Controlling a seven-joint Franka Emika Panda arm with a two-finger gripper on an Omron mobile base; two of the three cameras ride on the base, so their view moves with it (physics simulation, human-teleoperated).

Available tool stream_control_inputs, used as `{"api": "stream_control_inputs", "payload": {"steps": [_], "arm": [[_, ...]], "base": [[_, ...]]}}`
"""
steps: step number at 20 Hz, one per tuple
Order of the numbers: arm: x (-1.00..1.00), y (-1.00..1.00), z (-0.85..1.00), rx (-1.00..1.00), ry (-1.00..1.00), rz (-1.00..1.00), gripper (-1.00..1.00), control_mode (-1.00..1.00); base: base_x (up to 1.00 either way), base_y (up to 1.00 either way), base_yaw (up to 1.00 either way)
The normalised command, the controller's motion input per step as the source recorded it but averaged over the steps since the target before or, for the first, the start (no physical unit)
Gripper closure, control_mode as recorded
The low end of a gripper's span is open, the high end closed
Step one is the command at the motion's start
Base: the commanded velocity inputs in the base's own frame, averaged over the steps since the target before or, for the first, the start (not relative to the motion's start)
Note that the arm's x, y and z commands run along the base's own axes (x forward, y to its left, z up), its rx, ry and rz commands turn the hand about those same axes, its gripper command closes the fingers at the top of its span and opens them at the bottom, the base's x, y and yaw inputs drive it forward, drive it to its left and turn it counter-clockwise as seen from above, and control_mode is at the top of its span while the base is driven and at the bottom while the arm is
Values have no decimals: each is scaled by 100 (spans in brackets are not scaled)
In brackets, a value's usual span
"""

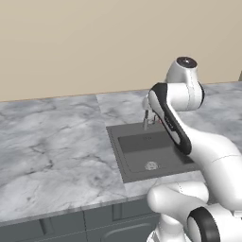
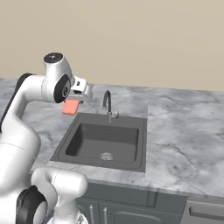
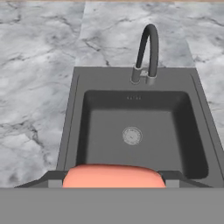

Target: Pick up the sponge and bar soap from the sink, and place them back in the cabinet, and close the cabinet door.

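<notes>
My gripper (image 2: 73,105) hangs above the front part of the sink (image 2: 94,140), shut on the bar soap (image 2: 71,107), a flat pink-red bar. In the hand view the bar soap (image 3: 113,176) lies crosswise in the gripper (image 3: 113,180), with a dark fingertip pressed against each end. Below it, the dark grey sink (image 3: 105,127) holds just its round drain (image 3: 131,135). The sink (image 1: 139,158) is partly covered by my arm in the left base view. The sponge, the cabinet and the cabinet door are out of view.
A curved metal faucet (image 2: 107,103) (image 3: 146,52) stands at the sink's back edge. Grey marble counter (image 1: 52,146) spreads to both sides, with a beige wall behind. Grey base cabinet fronts (image 2: 131,205) run below the counter's front edge.
</notes>
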Motion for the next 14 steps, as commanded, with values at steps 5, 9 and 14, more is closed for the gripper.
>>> {"api": "stream_control_inputs", "payload": {"steps": [5,9,14], "arm": [[-10,-3,0,0,0,0,100,100],[0,0,0,0,0,0,100,100],[0,0,0,0,0,0,100,100]], "base": [[-14,0,0],[-53,1,4],[-49,24,28]]}}
